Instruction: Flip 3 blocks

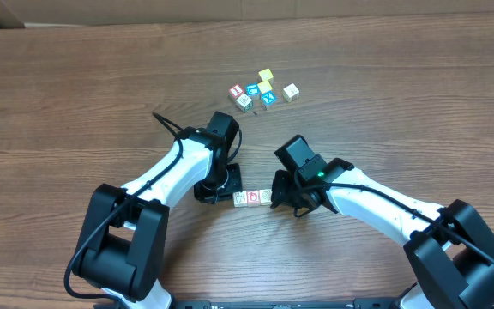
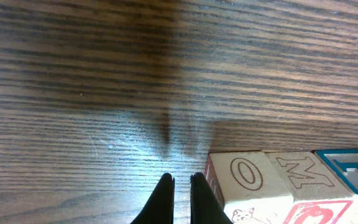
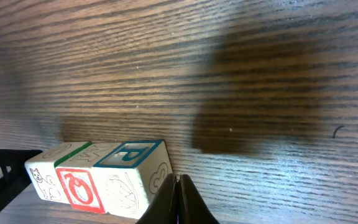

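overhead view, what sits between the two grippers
The row of three blocks lies between the left gripper and the right gripper, as the overhead view shows.

Three small wooden picture cubes sit flat and touching in a straight row on the brown wooden counter. The middle cube shows a red ring on white. One cream end cube bears a cat outline, and the other end cube has a blue letter P on its back side.

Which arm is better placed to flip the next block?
Probably right: the right gripper, shut, sits tight beside the blue-P block ending the row; the left gripper stands slightly off the O block.
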Controlling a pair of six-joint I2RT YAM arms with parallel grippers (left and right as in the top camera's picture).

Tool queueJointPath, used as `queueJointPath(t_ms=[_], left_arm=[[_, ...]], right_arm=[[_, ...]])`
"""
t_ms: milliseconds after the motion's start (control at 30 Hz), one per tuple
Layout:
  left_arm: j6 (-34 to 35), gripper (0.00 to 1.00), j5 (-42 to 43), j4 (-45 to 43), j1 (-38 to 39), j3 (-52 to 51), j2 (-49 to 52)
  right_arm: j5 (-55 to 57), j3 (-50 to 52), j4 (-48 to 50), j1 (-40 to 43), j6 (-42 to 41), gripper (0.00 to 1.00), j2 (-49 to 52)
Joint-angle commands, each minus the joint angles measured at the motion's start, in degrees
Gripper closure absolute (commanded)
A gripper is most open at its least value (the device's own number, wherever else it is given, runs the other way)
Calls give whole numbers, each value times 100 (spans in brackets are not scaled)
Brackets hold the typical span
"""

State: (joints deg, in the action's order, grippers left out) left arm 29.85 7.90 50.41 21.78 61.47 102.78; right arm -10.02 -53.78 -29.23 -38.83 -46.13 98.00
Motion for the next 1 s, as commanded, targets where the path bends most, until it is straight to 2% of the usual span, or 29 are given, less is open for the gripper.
queueJointPath(t_ms=[0, 967], left_arm=[[-2, 96, -37, 66, 7, -55, 28], [-2, 96, -87, 195, 151, -57, 28]], right_arm=[[122, -17, 66, -11, -35, 96, -79], [492, -17, 212, -11, -37, 96, 105]])
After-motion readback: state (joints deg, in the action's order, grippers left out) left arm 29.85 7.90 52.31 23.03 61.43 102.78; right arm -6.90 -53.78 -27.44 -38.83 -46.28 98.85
